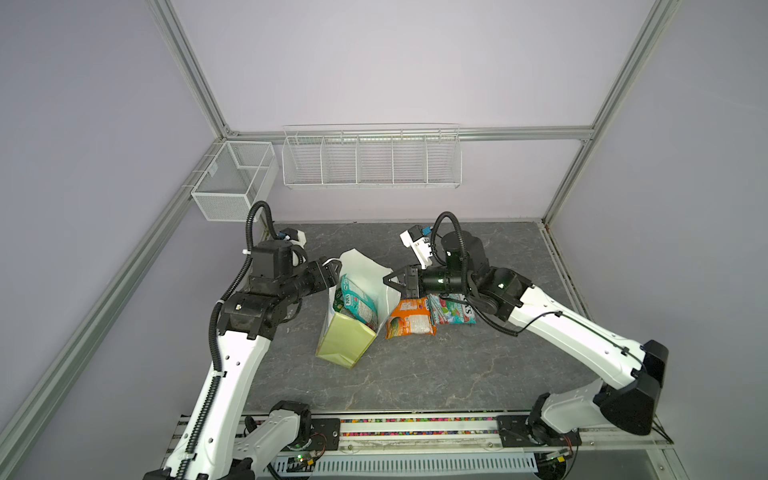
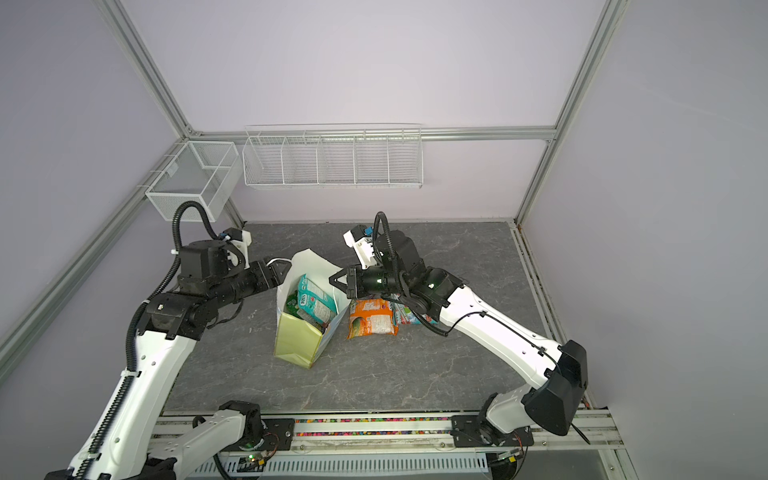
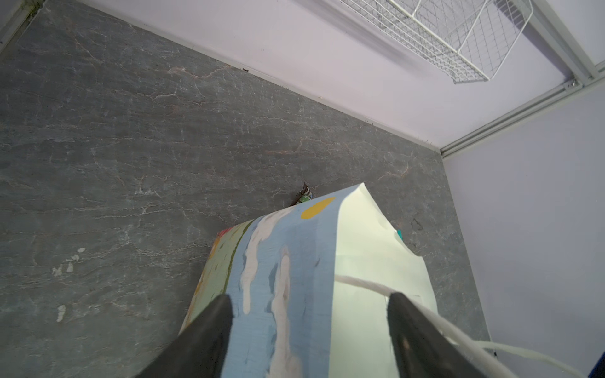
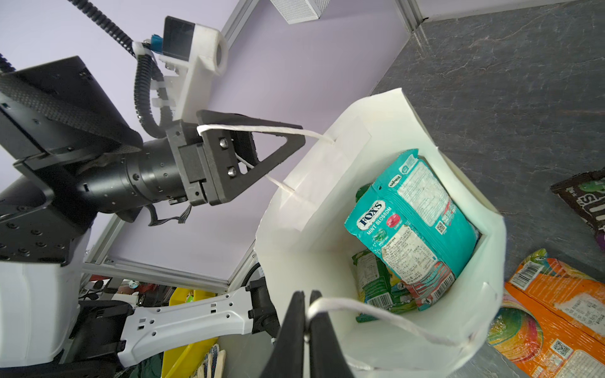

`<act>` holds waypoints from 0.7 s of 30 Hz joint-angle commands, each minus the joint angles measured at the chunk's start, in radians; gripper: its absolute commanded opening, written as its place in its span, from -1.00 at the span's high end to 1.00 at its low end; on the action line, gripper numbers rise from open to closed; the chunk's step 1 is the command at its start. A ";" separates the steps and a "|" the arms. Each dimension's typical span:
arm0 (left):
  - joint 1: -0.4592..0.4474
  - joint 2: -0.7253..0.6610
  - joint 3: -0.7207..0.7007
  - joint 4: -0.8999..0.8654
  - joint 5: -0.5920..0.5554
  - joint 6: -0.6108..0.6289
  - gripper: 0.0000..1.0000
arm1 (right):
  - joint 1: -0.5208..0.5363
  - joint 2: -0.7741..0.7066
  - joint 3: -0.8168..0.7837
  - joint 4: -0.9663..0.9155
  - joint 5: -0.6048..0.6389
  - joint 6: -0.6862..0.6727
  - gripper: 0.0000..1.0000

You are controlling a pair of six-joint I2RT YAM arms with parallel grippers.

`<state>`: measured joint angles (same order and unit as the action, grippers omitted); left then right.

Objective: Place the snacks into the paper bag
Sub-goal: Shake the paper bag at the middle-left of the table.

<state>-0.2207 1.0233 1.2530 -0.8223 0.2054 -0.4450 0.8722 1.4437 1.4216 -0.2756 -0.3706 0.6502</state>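
Your left arm runs up the table's [image 1: 415,374] left edge, its wrist bent level toward the paper bag [image 1: 345,336] at the table's middle, and its end effector [image 3: 309,299] is released. Your right arm mirrors it, with its end effector [image 4: 306,294] clenched on the white cord handle [image 4: 376,314]. The FOX'S pouch [image 4: 412,229] sits inside the bag, and the orange pouch [image 1: 409,320] lies just beside it.

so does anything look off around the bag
Yes: one white cord handle of the paper bag lies looped over the left gripper, whose jaws stand open; it may snag if that arm pulls back. The bag's rim looks buckled.
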 commanded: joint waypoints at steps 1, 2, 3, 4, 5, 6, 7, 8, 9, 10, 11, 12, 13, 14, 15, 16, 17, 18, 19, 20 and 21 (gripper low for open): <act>0.004 0.010 0.024 -0.015 -0.004 0.018 -0.66 | 0.003 -0.022 0.039 0.007 0.014 -0.009 0.83; 0.004 0.012 0.018 -0.020 -0.006 0.023 -0.69 | 0.003 -0.021 0.040 0.007 0.013 -0.009 0.83; 0.005 0.009 0.011 -0.023 -0.008 0.025 -0.71 | 0.003 -0.018 0.042 0.008 0.010 -0.008 0.84; 0.005 0.007 0.004 -0.023 -0.010 0.029 -0.75 | 0.003 -0.015 0.041 0.010 0.008 -0.006 0.84; 0.004 0.004 -0.003 -0.022 -0.014 0.032 -0.80 | 0.004 -0.013 0.043 0.012 0.006 -0.007 0.84; 0.004 0.000 -0.011 -0.020 -0.015 0.033 -0.79 | 0.003 -0.012 0.043 0.013 0.004 -0.004 0.85; 0.005 -0.003 -0.017 -0.018 -0.015 0.035 -0.77 | 0.003 -0.012 0.044 0.015 0.004 -0.003 0.85; 0.004 -0.005 -0.025 -0.018 -0.017 0.036 -0.74 | 0.002 -0.010 0.044 0.016 0.003 -0.001 0.85; 0.004 -0.004 -0.031 -0.020 -0.023 0.038 -0.69 | 0.003 -0.009 0.045 0.018 0.002 0.000 0.85; 0.004 -0.003 -0.036 -0.023 -0.026 0.040 -0.64 | 0.003 -0.008 0.046 0.019 0.002 0.000 0.85; 0.005 -0.004 -0.043 -0.026 -0.029 0.042 -0.57 | 0.003 -0.007 0.046 0.019 0.000 0.002 0.85; 0.005 -0.006 -0.055 -0.025 -0.030 0.042 -0.51 | 0.004 -0.007 0.046 0.020 0.000 0.001 0.85; 0.004 -0.006 -0.065 -0.023 -0.029 0.042 -0.47 | 0.004 -0.005 0.045 0.019 -0.001 0.002 0.85; 0.004 -0.009 -0.075 -0.019 -0.027 0.040 -0.42 | 0.004 -0.006 0.045 0.019 -0.001 0.001 0.85; 0.005 -0.012 -0.083 -0.019 -0.027 0.041 -0.36 | 0.004 -0.006 0.046 0.019 -0.002 0.003 0.85; 0.005 -0.012 -0.088 -0.020 -0.027 0.040 -0.30 | 0.004 -0.005 0.046 0.019 -0.002 0.003 0.85; 0.004 -0.012 -0.091 -0.020 -0.032 0.041 -0.21 | 0.004 -0.005 0.046 0.021 -0.002 0.003 0.85; 0.005 -0.014 -0.092 -0.024 -0.040 0.043 -0.11 | 0.005 -0.004 0.045 0.021 -0.002 0.003 0.86; 0.005 -0.015 -0.092 -0.026 -0.048 0.044 -0.02 | 0.005 -0.004 0.046 0.021 -0.003 0.002 0.85; 0.004 -0.018 -0.092 -0.033 -0.056 0.046 0.03 | 0.006 -0.003 0.046 0.021 -0.003 0.002 0.86; 0.004 -0.017 -0.093 -0.038 -0.062 0.048 0.11 | 0.005 -0.004 0.044 0.021 -0.003 0.003 0.86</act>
<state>-0.2195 1.0256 1.1656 -0.8467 0.1715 -0.4042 0.8726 1.4437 1.4406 -0.2798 -0.3672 0.6506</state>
